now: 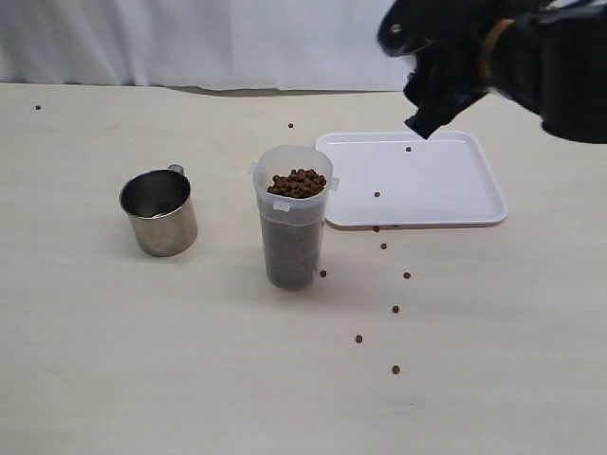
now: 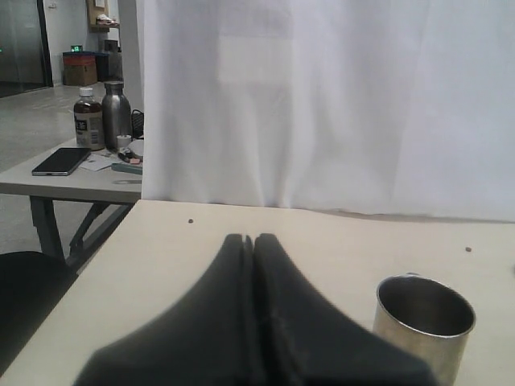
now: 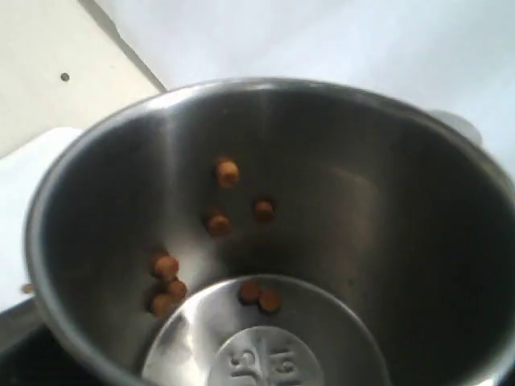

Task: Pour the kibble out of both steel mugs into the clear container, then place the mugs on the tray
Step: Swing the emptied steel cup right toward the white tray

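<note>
Beneath the right gripper (image 1: 422,121), which is pinching a steel mug (image 3: 338,201) with leftover kibble (image 3: 218,222), the tray (image 1: 446,185) is lying bare. Levelling the mug while lowering seems wise. Left gripper (image 2: 253,241) is sitting pressed together.

Open surface on the tray (image 1: 446,190), save stray pellets (image 1: 377,194). The clear container (image 1: 295,227) blocks its 9 o'clock edge; wide gap onward to the steel mug (image 1: 159,213).

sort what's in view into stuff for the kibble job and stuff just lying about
Job: standing steel mug, second steel mug, clear container, kibble, tray.
Lying about, in the background: phone, bottle, flask.
</note>
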Motion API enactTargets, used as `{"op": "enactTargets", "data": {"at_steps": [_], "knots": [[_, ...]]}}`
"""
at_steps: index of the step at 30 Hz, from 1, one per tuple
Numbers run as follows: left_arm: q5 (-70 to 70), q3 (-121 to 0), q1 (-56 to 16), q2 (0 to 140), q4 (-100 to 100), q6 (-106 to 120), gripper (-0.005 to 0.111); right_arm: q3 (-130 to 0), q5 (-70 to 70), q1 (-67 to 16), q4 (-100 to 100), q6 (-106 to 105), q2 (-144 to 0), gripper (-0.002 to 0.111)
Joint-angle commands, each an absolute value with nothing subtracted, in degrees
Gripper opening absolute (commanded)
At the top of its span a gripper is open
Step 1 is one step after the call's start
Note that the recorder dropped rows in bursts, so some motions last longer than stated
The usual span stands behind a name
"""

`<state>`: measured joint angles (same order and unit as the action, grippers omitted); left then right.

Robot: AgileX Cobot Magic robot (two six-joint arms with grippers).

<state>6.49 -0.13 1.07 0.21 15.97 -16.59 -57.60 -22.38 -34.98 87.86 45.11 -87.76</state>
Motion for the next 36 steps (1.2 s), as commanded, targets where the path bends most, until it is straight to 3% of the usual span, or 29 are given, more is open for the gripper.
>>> {"op": "enactTargets", "data": {"at_steps": [1, 8, 11, 19, 26, 36], "knots": [[5.9, 0.0, 0.6, 0.0, 15.8, -16.8, 0.0, -54.5, 2.3, -18.6, 92.7, 69.0, -88.4, 0.005], [5.7, 0.0, 0.6, 0.0, 15.9, -16.8, 0.0, -54.6, 11.5, -5.1, 83.2, 64.3, -95.4, 0.005], [5.7, 0.0, 0.6, 0.0, 15.9, -16.8, 0.0, -54.6, 21.4, -0.7, 65.4, 56.4, -100.5, 0.005], [5.7, 0.0, 0.6, 0.0, 15.9, -16.8, 0.0, -54.6, 41.9, -0.8, 36.7, 31.5, -116.2, 0.005], [5.7, 0.0, 0.6, 0.0, 15.9, -16.8, 0.0, -55.1, 54.5, -0.8, 33.9, 26.7, -125.5, 0.005], [5.8, 0.0, 0.6, 0.0, 15.8, -16.8, 0.0, -59.4, 52.5, -3.5, 37.0, 26.7, -130.1, 0.005]]}}
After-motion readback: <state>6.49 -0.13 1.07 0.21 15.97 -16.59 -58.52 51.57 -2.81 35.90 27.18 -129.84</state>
